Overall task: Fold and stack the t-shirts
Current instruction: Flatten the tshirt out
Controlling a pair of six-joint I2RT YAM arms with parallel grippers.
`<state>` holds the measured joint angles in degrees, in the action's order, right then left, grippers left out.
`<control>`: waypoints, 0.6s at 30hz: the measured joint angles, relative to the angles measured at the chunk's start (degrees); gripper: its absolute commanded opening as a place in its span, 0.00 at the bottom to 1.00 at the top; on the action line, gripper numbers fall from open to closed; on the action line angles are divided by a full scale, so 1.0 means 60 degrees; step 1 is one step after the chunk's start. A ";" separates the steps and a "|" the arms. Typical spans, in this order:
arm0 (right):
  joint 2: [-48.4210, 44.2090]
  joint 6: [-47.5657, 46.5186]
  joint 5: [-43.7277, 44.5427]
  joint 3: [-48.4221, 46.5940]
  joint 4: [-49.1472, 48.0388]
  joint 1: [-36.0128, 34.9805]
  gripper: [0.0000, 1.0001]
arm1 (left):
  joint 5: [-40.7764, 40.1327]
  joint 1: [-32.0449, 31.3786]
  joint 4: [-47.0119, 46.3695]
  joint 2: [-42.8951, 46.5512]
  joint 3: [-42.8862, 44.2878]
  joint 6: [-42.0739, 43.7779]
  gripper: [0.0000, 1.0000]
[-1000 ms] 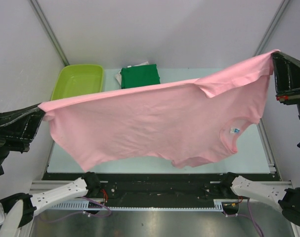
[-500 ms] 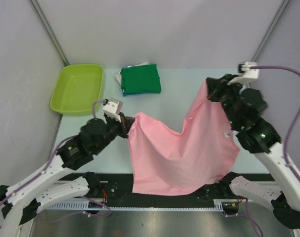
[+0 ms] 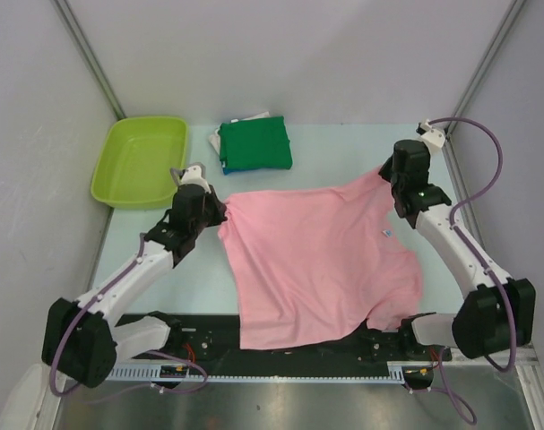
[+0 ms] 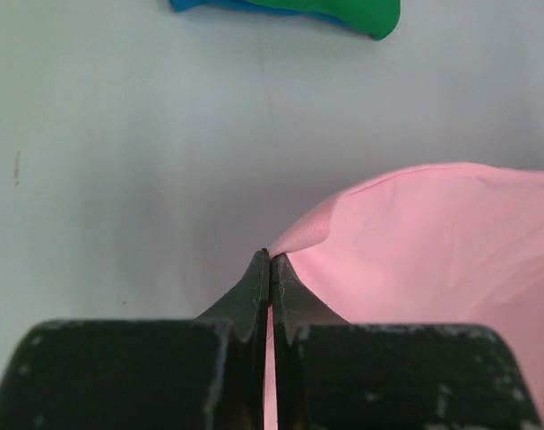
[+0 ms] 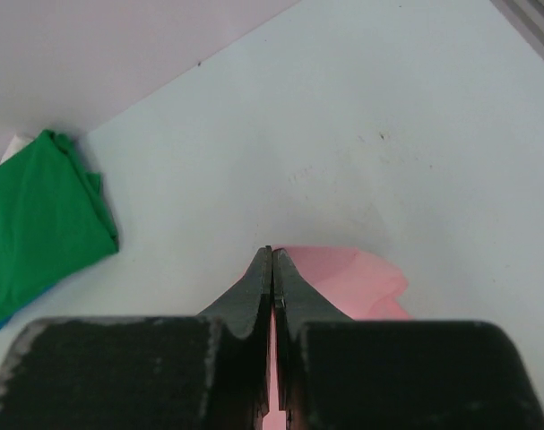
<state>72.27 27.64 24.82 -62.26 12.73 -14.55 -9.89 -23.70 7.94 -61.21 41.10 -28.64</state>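
The light pink t-shirt (image 3: 316,260) is held up by its far corners above the table, its near edge hanging over the front rail; its small neck label (image 3: 387,235) faces up. My left gripper (image 3: 220,213) is shut on the shirt's far left corner, pink cloth (image 4: 433,242) pinched between its jaws (image 4: 271,260). My right gripper (image 3: 390,175) is shut on the far right corner, pink cloth (image 5: 361,282) showing at its tips (image 5: 272,255). A folded dark green t-shirt (image 3: 254,143) sits on a blue and a white one at the back, also in the right wrist view (image 5: 38,215).
A lime green plastic tub (image 3: 141,159) stands at the back left. The table's right edge has a metal rail (image 3: 464,210). Grey walls close in on both sides and at the back.
The shirt was held stretched high in the air, then lowered. Both arms have swung in and down, and the shirt is still being lowered to the table with both gripped corners in the air.
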 measured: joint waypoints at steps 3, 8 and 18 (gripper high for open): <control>0.0827 0.0240 -0.0080 -0.0007 -0.0761 0.0372 0.00 | 0.0262 0.0153 -0.0532 -0.1100 0.0339 -0.0015 0.00; 0.2393 0.0401 -0.0109 -0.0131 -0.1668 0.0634 0.00 | 0.0470 0.0342 -0.0732 -0.3024 0.1690 0.0069 0.00; 0.4040 0.0463 -0.0051 -0.1177 -0.2761 0.0769 0.00 | 0.0506 0.0641 -0.0641 -0.5625 0.4750 0.0827 0.00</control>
<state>96.51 30.41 24.51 -69.32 -3.84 -9.93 -6.85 -19.86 4.10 -94.96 69.60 -23.68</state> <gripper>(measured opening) 0.009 0.007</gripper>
